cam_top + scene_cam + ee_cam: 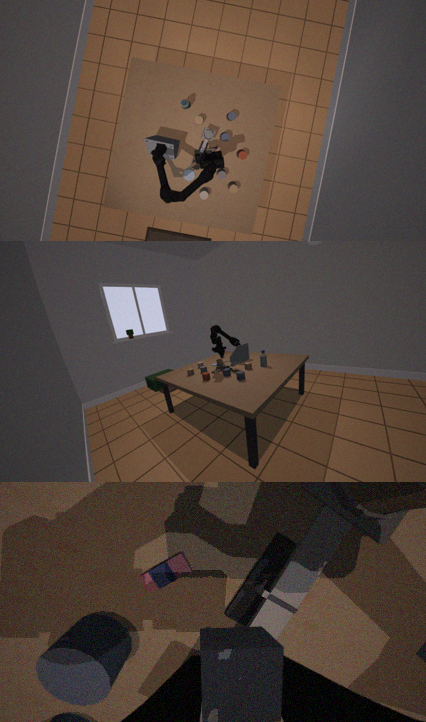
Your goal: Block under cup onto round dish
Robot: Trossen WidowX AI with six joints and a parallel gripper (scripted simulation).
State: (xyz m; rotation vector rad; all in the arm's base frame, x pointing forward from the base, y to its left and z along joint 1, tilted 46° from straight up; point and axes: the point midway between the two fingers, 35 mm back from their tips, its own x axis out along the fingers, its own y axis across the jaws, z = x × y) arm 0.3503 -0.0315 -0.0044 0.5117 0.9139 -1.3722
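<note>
Over the tan table [155,83] [239,396], bent arm [179,195] [228,335], downturned hand [206,156] [221,355] [235,663] part-closed on apparently a gray block [241,682].

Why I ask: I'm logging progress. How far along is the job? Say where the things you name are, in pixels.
Not done yet, it seems: one balance pan [208,134] [234,363] shows no cup; the other cup [219,361] stands on its end. In hand: the grey block [222,356] [241,682], clamped in the jaws. Left: setting it on the round dish [188,173] [214,364], releasing, moving clear.
</note>
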